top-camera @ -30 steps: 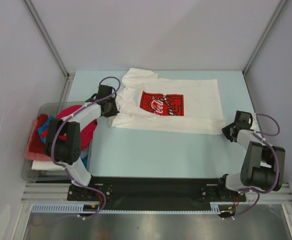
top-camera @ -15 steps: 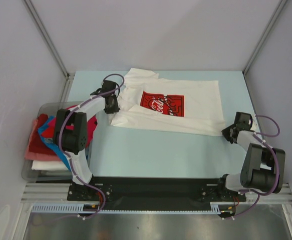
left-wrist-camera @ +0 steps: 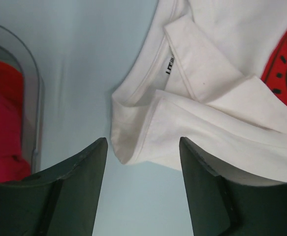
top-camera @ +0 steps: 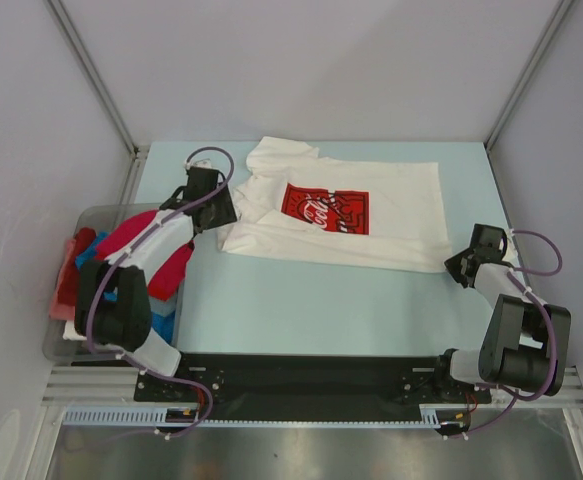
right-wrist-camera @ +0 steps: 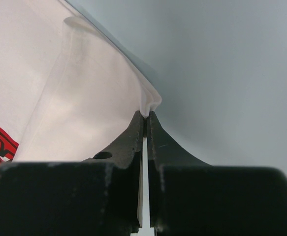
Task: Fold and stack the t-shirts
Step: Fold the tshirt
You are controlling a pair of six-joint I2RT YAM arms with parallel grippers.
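Found white t-shirt (top-camera: 391, 225) lying flat on the far middle of the light blue table (top-camera: 311, 300), neck end to the left, hem end to the right. Noted red square print (top-camera: 324, 208) with white script facing up, nearer the neck end. Seen from the left wrist view: sleeve (left-wrist-camera: 212, 73) folded inward over the body, neck label (left-wrist-camera: 168, 65) exposed beside it, ribbed collar edge curving toward the near corner of the cloth.

Found left gripper (left-wrist-camera: 143, 162) wide open and holding nothing, placed at the neck-end corner of the shirt. Noted that corner lying in the gap between the two dark fingers (left-wrist-camera: 74, 191). Cannot tell contact between finger and cloth.

Found right gripper (right-wrist-camera: 144, 114) closed down to a hairline gap, pinching a small raised fold of the shirt's edge at the fingertips. Confirmed from the top view as the near corner of the hem end, at the right side of the table.

Logged clear grey bin (top-camera: 101, 210) just beside the table's left edge. Found heaped tees (top-camera: 171, 265) inside it: magenta-red on top, with blue, pink and white showing beneath and to the sides. Noted left arm reaching across above the bin toward the shirt. Observed pale enclosure walls around the table on three sides.
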